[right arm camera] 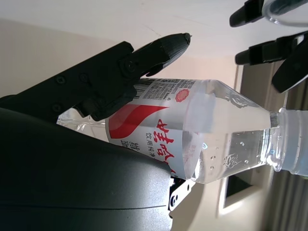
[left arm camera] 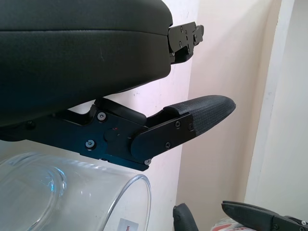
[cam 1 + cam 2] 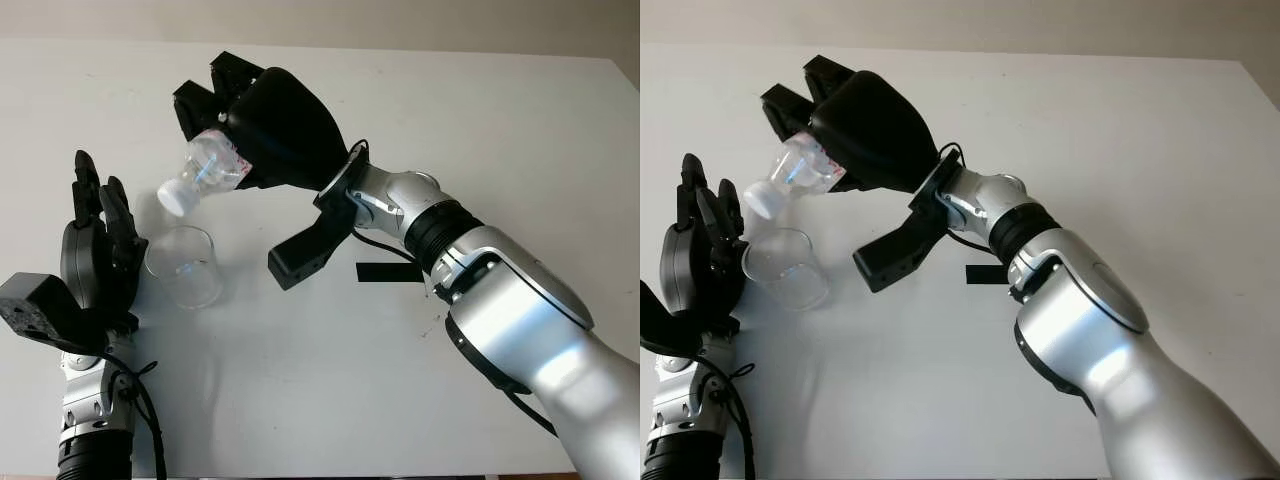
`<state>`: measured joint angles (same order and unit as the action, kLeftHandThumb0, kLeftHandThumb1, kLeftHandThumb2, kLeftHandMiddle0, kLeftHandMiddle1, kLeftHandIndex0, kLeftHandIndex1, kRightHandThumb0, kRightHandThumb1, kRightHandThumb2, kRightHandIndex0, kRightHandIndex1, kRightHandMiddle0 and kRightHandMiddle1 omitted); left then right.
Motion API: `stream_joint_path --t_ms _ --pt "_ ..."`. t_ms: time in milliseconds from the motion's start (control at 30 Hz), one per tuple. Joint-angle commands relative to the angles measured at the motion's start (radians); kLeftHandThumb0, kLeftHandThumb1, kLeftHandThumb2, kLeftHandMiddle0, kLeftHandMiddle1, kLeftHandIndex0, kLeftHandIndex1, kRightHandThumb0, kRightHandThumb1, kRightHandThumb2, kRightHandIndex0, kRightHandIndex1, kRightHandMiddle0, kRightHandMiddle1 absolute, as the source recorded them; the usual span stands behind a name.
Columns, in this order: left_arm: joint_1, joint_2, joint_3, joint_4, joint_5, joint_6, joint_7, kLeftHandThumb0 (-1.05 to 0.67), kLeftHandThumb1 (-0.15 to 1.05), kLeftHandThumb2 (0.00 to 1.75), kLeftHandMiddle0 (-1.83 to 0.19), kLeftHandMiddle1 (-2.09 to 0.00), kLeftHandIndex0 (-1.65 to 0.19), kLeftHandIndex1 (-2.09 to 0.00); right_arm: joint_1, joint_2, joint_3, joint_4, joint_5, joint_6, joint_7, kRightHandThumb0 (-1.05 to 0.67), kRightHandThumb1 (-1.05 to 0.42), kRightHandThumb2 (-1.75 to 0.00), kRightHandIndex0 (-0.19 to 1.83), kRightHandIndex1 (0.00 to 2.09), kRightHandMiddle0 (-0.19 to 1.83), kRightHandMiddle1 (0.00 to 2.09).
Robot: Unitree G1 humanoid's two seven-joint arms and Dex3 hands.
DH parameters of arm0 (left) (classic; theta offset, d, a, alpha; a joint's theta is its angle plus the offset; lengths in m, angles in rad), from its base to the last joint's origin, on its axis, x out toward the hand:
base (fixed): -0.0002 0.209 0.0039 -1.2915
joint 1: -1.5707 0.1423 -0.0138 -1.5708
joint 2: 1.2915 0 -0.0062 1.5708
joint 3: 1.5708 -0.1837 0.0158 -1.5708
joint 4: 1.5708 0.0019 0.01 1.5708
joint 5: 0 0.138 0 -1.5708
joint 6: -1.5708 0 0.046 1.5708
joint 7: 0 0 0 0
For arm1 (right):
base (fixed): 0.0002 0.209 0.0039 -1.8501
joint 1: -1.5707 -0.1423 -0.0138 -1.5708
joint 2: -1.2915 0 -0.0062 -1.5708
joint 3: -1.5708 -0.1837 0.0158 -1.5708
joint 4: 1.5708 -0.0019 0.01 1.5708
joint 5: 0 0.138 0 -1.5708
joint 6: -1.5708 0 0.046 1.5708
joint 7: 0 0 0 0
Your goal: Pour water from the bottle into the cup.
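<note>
above the cup (image 3: 183,265), right hand (image 3: 262,125) tilts capped bottle (image 3: 205,172).

Eye views: looked forward and down at the white surface (image 3: 420,400), sharing one scene from slightly offset spots.
Wrist views: each sat very close beside its own robot hand, tilted.

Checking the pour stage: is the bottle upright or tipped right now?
Tipped. The right hand holds the bottle with its white cap end pointing down toward the cup, beside the open left hand.
</note>
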<state>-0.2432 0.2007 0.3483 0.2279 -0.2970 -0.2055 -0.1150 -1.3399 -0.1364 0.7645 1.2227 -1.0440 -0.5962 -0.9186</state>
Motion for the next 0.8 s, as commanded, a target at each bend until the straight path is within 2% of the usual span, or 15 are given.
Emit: stream_joint_path --t_ms 0,133,233,300,433,567,767 --pt "0.016 -0.015 -0.007 0.01 0.007 0.002 0.005 -0.69 1.05 0.77 0.1 -0.06 0.15 -0.06 -0.044 -0.003 0.013 -0.012 -0.012 0.005 -0.027 -0.32 -1.03 -0.14 1.14 2.09 0.8 2.09" --pt "0.018 -0.016 -0.009 0.005 0.006 0.006 0.008 -0.69 1.05 0.77 0.1 -0.06 0.15 -0.05 -0.048 -0.002 0.048 -0.016 -0.05 0.045 -0.054 -0.38 -1.04 -0.13 1.2 2.09 0.82 2.09" --pt "0.017 -0.016 -0.01 0.007 0.005 0.006 0.009 -0.69 1.05 0.78 0.1 -0.06 0.16 -0.05 -0.052 0.0 0.087 -0.021 -0.099 0.095 -0.105 -0.42 -1.05 -0.12 1.2 2.09 0.67 2.09" --pt "0.016 -0.017 -0.011 0.007 0.007 0.005 0.012 -0.69 1.05 0.78 0.1 -0.06 0.16 -0.05 -0.05 0.004 0.1 -0.02 -0.112 0.112 -0.122 -0.42 -1.05 -0.12 1.21 2.09 0.64 2.09" --pt "0.019 -0.015 -0.014 0.004 0.008 0.006 0.012 -0.69 1.05 0.78 0.1 -0.06 0.15 -0.05 -0.053 0.004 0.136 -0.019 -0.151 0.157 -0.149 -0.38 -1.05 -0.11 1.24 2.09 0.79 2.09" --pt "0.018 -0.016 -0.012 0.008 0.004 0.004 0.012 -0.69 1.05 0.77 0.09 -0.06 0.15 -0.06 -0.054 0.005 0.157 -0.014 -0.171 0.185 -0.178 -0.36 -1.05 -0.11 1.24 2.09 0.86 2.09" --pt "0.015 -0.014 -0.012 0.013 0.007 0.0 0.011 -0.69 1.05 0.77 0.09 -0.06 0.15 -0.06 -0.064 0.001 0.189 -0.014 -0.202 0.231 -0.19 -0.37 -1.05 -0.11 1.23 2.09 0.81 2.09"
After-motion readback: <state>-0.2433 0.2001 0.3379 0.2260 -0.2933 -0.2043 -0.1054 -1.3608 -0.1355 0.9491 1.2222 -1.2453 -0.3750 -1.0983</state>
